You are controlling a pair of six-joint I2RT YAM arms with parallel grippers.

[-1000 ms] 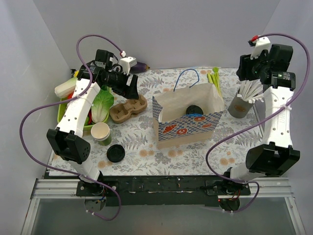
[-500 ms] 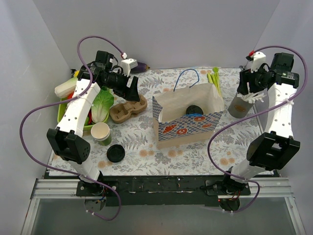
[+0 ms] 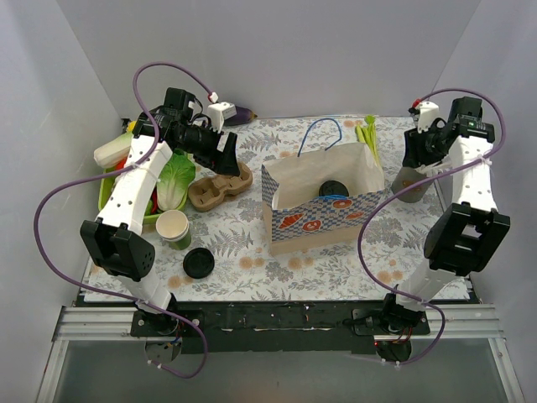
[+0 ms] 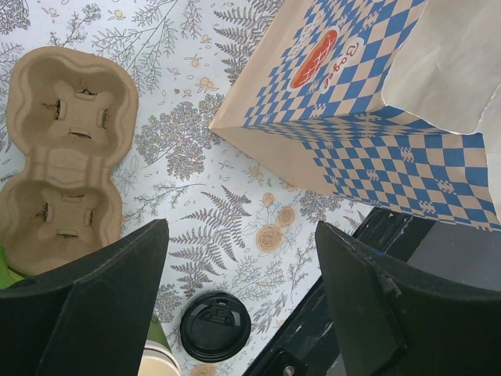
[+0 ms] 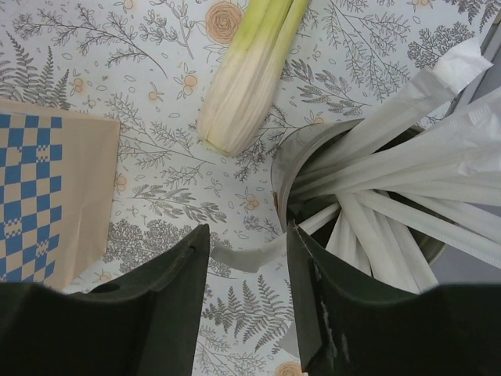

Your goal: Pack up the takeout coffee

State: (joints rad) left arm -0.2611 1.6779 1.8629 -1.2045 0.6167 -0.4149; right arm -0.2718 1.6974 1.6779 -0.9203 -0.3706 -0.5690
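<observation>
Floral cloth covers the table, and over its open stretch between cup carrier (image 4: 63, 149) and bag (image 3: 315, 220) the left gripper (image 4: 241, 235) hangs with jaws spread wide and empty. Near the right edge, the right gripper (image 5: 246, 235) hovers half-open over the straw tin (image 5: 286, 168), with one wrapped straw (image 5: 243, 257) crossing the gap. The takeout coffee (image 3: 333, 188) sits inside the bag, only its black lid showing.

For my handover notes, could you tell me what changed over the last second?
The right gripper came down and inward over the straw holder, open jaws straddling a wrapped straw. The left gripper, paper bag and takeout coffee inside it stayed put.
</observation>
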